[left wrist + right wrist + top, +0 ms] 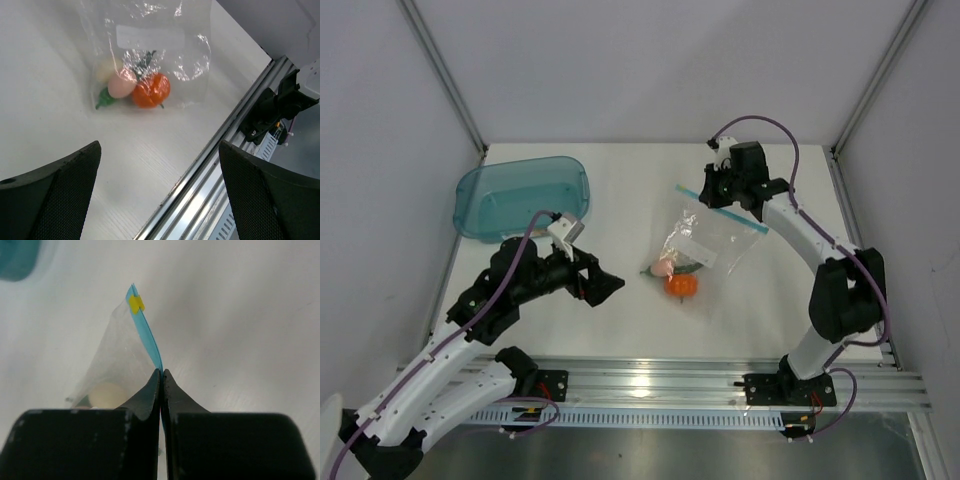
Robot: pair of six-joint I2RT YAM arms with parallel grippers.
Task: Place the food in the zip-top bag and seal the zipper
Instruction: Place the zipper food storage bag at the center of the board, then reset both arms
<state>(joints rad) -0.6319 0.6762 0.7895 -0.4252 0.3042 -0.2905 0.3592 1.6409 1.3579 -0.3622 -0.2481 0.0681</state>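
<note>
The clear zip-top bag [712,240] hangs from my right gripper with the food inside: an orange fruit [682,285], a pink-cream egg lump [662,268] and a green vegetable [104,98]. The left wrist view shows the bag [150,40], the fruit [151,91] and the lump [121,85]. My right gripper [720,190] is shut on the light-blue zipper [725,212], which runs up from its fingertips in the right wrist view [146,335], where the gripper [162,372] pinches it. My left gripper [610,285] is open and empty, left of the bag; its fingers [60,185] frame bare table.
A teal translucent tub [520,195] stands at the back left. The aluminium rail [700,380] runs along the table's near edge. A yellow tab [136,302] marks the zipper's far end. Grey walls enclose the table on three sides.
</note>
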